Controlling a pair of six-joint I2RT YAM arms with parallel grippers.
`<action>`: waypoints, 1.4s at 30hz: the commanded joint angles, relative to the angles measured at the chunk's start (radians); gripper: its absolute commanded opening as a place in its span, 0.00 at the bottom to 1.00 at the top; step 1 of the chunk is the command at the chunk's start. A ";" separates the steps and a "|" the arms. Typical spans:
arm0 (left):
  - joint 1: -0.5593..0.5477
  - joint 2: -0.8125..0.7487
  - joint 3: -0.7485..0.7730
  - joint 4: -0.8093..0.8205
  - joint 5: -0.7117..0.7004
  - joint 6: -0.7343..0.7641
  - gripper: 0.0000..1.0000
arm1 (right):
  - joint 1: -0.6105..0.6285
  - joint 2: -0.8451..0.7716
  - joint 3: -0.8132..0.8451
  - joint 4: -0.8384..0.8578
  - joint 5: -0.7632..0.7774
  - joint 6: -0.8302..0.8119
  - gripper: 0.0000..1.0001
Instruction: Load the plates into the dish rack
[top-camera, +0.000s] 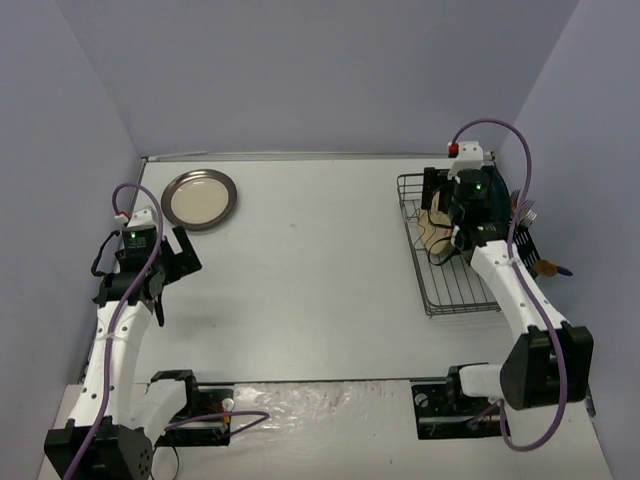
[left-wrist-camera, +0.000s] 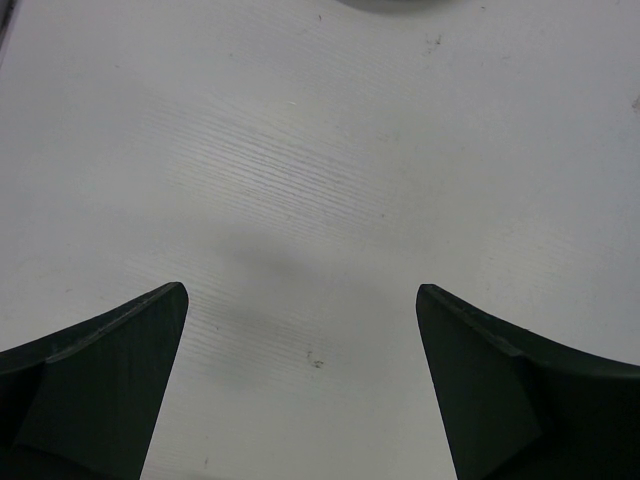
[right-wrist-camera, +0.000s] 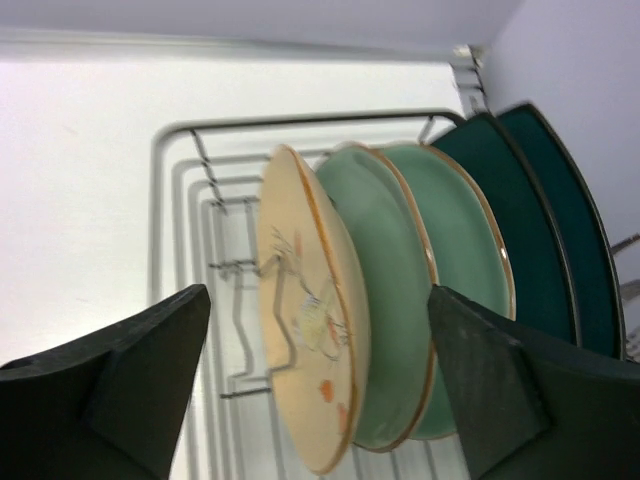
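Note:
A cream plate with a grey-brown rim (top-camera: 199, 198) lies flat on the table at the far left. My left gripper (top-camera: 172, 262) is open and empty just near of it, over bare table (left-wrist-camera: 300, 200). The dark wire dish rack (top-camera: 455, 285) stands at the right. In the right wrist view it holds a cream floral plate (right-wrist-camera: 305, 360), two mint-green plates (right-wrist-camera: 385, 330) and two dark teal plates (right-wrist-camera: 520, 220), all upright on edge. My right gripper (right-wrist-camera: 318, 300) is open above the rack, its fingers either side of the cream floral and mint plates, not gripping.
The rack's side cutlery holder (top-camera: 535, 250) with utensils sticks out at the far right. Grey walls enclose the table on three sides. The near half of the rack (top-camera: 460, 295) holds no plates.

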 joint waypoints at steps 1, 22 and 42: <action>0.009 0.024 0.023 0.080 0.031 -0.073 0.97 | 0.005 -0.151 0.098 0.034 -0.189 0.115 0.95; 0.183 0.624 -0.157 1.200 0.249 -0.798 0.97 | 0.153 -0.328 -0.209 0.516 -0.747 0.632 1.00; 0.203 1.129 -0.025 1.491 0.217 -1.002 0.27 | 0.193 -0.316 -0.213 0.534 -0.807 0.613 1.00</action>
